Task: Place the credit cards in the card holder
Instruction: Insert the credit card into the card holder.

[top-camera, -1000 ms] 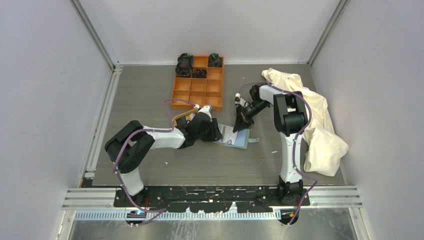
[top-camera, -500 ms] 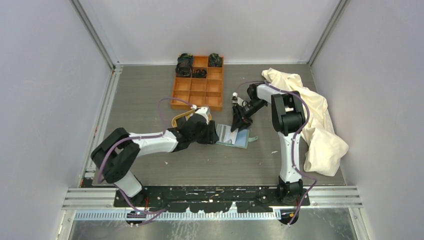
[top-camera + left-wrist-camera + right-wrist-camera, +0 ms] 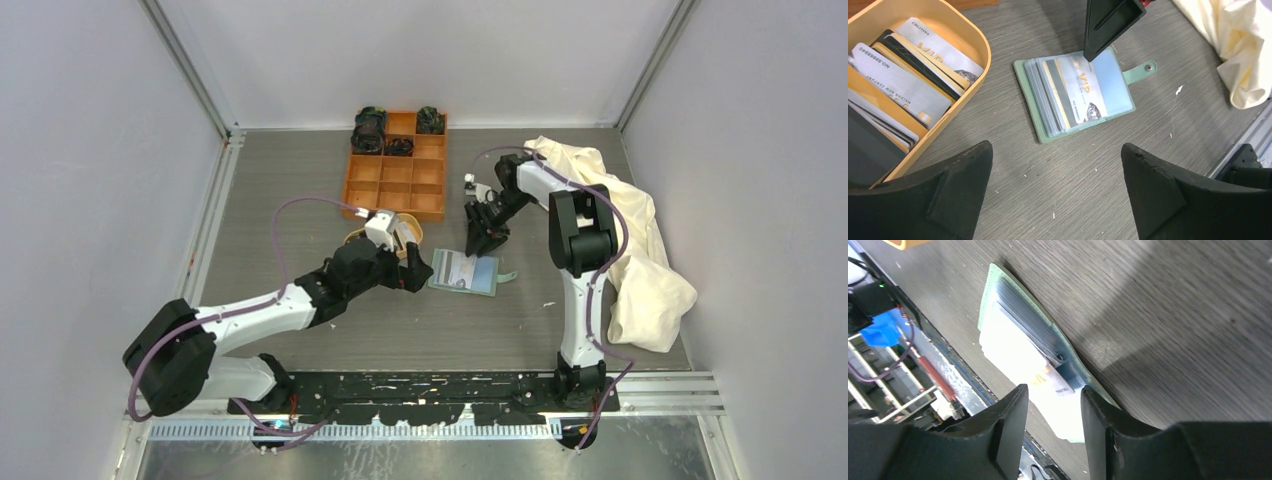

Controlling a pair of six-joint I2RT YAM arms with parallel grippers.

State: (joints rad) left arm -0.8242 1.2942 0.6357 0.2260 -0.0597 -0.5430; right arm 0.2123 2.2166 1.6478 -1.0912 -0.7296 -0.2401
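The sage-green card holder (image 3: 468,274) lies open on the table, its strap tab to the right. In the left wrist view the card holder (image 3: 1044,127) shows clear pockets, and a white credit card (image 3: 1088,92) lies across them. More credit cards (image 3: 903,87) stand packed in the tan tray (image 3: 969,25). My left gripper (image 3: 1055,147) hangs wide open and empty, short of the holder's near-left side. My right gripper (image 3: 1054,390) is open just above the holder's far edge, over the white card (image 3: 1050,382) and touching nothing. A right finger (image 3: 1108,25) points down at the holder.
The orange compartment box (image 3: 395,180) stands behind the tray, with dark objects in its back cells. A cream cloth (image 3: 625,240) is heaped along the right side. The tan tray (image 3: 412,232) is mostly hidden under my left arm.
My right gripper has opened but is still at the holder's far edge. My left gripper has opened wide and pulled back towards the near left. The holder stays put.
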